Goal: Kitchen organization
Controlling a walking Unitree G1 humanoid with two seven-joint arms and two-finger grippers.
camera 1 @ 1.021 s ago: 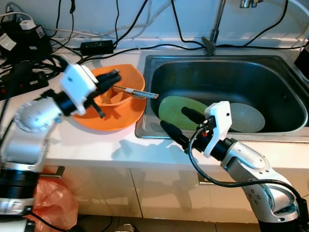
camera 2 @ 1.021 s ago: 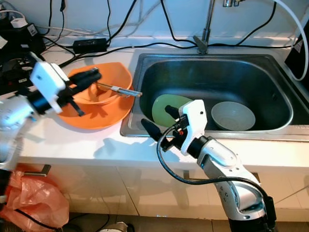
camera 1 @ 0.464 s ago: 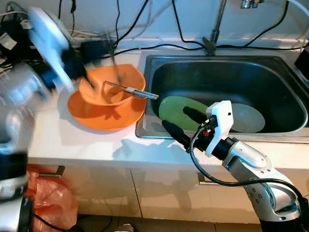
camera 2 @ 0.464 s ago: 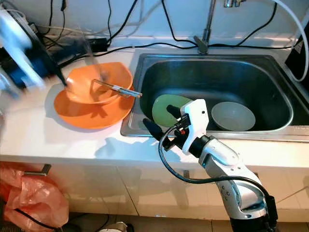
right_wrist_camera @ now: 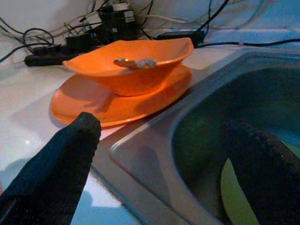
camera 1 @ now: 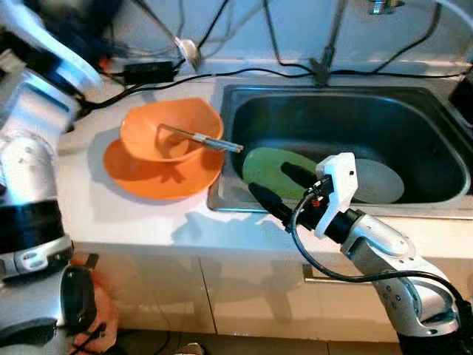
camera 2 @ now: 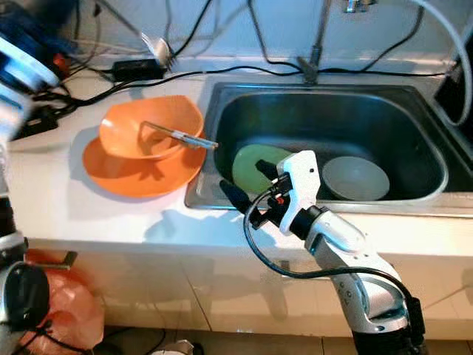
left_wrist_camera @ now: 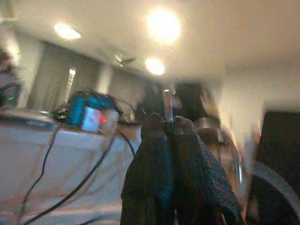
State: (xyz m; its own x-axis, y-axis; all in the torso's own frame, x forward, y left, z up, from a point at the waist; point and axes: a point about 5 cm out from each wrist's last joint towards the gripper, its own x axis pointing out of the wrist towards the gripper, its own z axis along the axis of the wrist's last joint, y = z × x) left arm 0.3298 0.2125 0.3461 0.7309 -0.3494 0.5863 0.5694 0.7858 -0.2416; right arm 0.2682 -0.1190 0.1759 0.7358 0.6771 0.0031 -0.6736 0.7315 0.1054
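On the white countertop (camera 1: 140, 214) left of the sink, an orange angular bowl (camera 1: 171, 130) sits on a flat orange plate (camera 1: 159, 168). A metal utensil (camera 1: 201, 138) lies in the bowl, its handle sticking out over the rim toward the sink. The stainless steel sink basin (camera 1: 347, 111) holds a round light-green plate (camera 1: 270, 164) near its front left corner and a pale round bowl (camera 1: 380, 180) just to the right of it.

The right gripper (camera 1: 284, 188) hangs over the front left edge of the sink with its two black fingers spread wide and nothing between them; one finger reaches over the green plate, the other over the sink's front rim. Its wrist view looks between the two spread fingertips (right_wrist_camera: 65, 154) across the counter to the orange bowl and plate, and shows the utensil's handle end sticking out over the bowl's near rim, with black cables and power strips (right_wrist_camera: 56, 51) along the wall behind.

The left arm (camera 1: 33, 89) is raised high at the left edge, blurred, and a small pale metal piece (camera 1: 189, 50) shows at the end of a thin dark line above the counter. The left wrist view points up toward ceiling lights; there the left gripper (left_wrist_camera: 168, 129) has its fingers pressed together on a thin metal strip (left_wrist_camera: 167, 105) standing up between the tips, though the blur hides what it is.
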